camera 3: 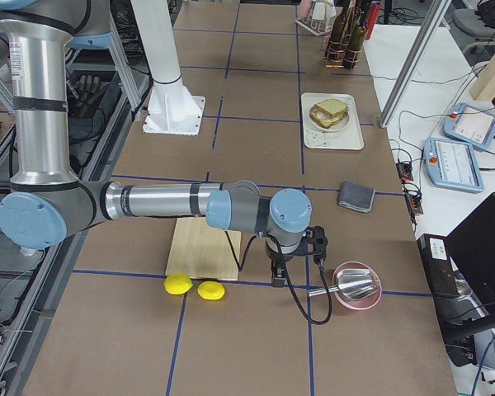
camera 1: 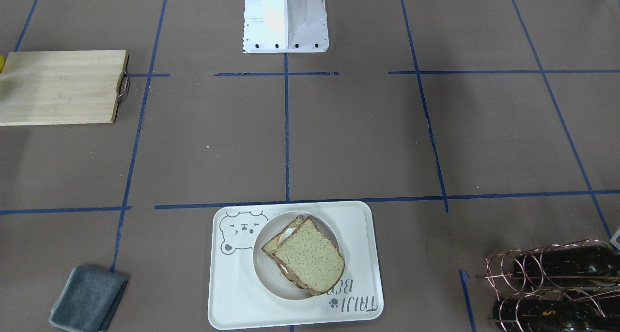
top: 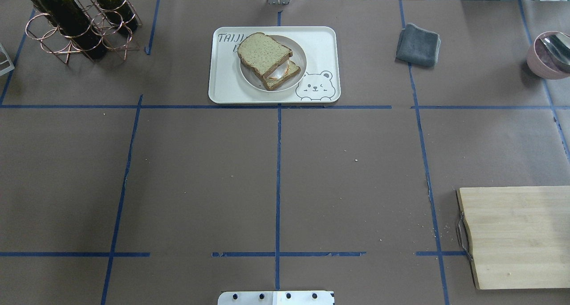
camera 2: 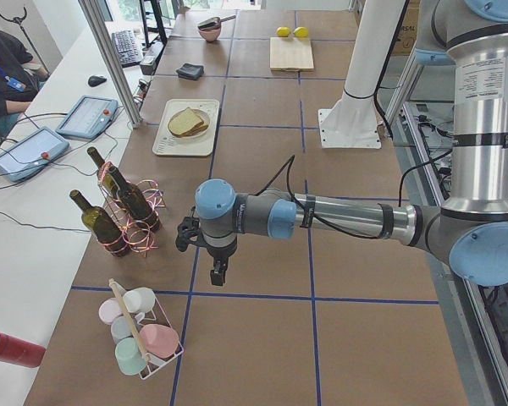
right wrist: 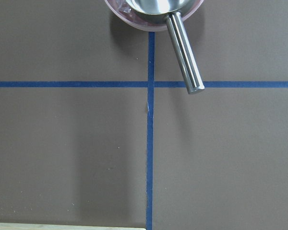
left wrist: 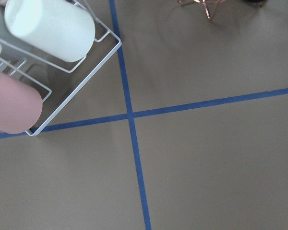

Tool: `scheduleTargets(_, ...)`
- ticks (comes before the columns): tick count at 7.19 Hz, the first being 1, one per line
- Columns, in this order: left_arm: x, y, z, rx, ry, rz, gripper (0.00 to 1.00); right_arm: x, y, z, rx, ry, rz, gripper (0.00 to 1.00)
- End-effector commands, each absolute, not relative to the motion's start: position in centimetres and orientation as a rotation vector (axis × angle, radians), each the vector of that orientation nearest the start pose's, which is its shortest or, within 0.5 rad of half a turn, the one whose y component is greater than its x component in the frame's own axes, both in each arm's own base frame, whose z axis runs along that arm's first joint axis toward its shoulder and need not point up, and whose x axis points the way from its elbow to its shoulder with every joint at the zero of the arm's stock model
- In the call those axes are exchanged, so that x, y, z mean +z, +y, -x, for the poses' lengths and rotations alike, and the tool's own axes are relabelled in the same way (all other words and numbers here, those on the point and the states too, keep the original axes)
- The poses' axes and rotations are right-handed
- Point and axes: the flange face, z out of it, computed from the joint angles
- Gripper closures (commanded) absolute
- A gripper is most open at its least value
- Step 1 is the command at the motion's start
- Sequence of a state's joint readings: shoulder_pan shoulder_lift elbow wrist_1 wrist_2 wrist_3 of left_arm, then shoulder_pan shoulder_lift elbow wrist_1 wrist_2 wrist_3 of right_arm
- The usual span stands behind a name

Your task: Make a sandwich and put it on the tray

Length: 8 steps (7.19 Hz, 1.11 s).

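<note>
The sandwich (camera 1: 307, 254), two speckled brown-crusted slices with white egg showing between them, lies on a small round white plate on the cream bear tray (camera 1: 232, 293). It also shows in the overhead view (top: 267, 58) on the tray (top: 320, 42), at the far middle of the table. Neither gripper appears in the overhead or front views. My left gripper (camera 2: 218, 272) hangs over bare table near the mug rack, far from the tray. My right gripper (camera 3: 277, 276) hangs near the pink bowl, also far from the tray. I cannot tell whether either is open or shut.
A wooden cutting board (top: 516, 236) lies on the right near side, with two lemons (camera 3: 190, 286) beside it. A grey cloth (top: 418, 44) and a pink bowl with a metal scoop (top: 550, 55) are far right. A copper wine rack (top: 75, 20) stands far left. A mug rack (camera 2: 140, 334) is beyond it.
</note>
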<state>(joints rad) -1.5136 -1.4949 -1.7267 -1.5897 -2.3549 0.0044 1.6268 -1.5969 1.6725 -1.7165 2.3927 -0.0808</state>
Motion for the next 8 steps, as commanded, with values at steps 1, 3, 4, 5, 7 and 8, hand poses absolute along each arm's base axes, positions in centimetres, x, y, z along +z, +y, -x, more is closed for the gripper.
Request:
scheduleTargets(1,62.5,-46.4,3.9,0.088,0.8,-0.06,0.0,63.7,-46.5,-8.8,0.014,-0.825,0.019,0.0)
scheduleTargets(3,62.5,-46.4,4.3,0.079,0.8,-0.061,0.0,64.0,-46.3,-8.8,0.014,-0.824,0.023,0.0)
scheduleTargets(4,62.1,-46.5,5.0,0.068,0.799,-0.072,0.0,64.2,-45.9,-8.7,0.015,-0.824,0.026,0.0)
scheduleTargets(5,61.8,-46.5,5.3,0.063,0.799,-0.08,0.0,64.7,-45.4,-8.7,0.017,-0.825,0.037,0.0)
scheduleTargets(7,61.5,-46.8,5.5,0.062,0.797,-0.087,0.0,65.4,-44.7,-8.7,0.018,-0.825,0.039,0.0)
scheduleTargets(8,61.5,-46.8,5.5,0.062,0.797,-0.087,0.0,65.5,-44.6,-8.7,0.02,-0.825,0.037,0.0)
